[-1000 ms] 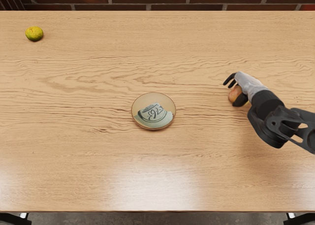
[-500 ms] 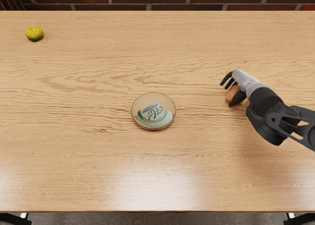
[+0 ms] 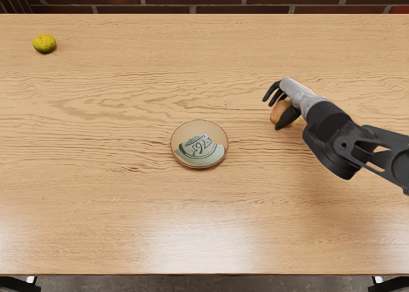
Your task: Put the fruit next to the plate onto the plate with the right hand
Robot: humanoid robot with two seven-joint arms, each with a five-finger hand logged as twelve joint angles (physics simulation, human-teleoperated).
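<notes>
A small round plate point(image 3: 199, 144) with a blue-grey pattern and a tan rim lies at the middle of the wooden table. To its right, my right hand point(image 3: 281, 105) is shut on an orange-tan fruit point(image 3: 278, 112), which shows between the dark fingers. The hand and fruit are well to the right of the plate and slightly farther back, apart from it. The right arm point(image 3: 348, 145) comes in from the right edge. No left arm shows.
A yellow-green fruit point(image 3: 44, 43) lies at the far left corner of the table point(image 3: 128, 228). A brick wall runs behind the table's far edge.
My right hand has moved left and slightly back toward the plate, carrying the orange-tan fruit with it. The plate and the yellow-green fruit have not moved.
</notes>
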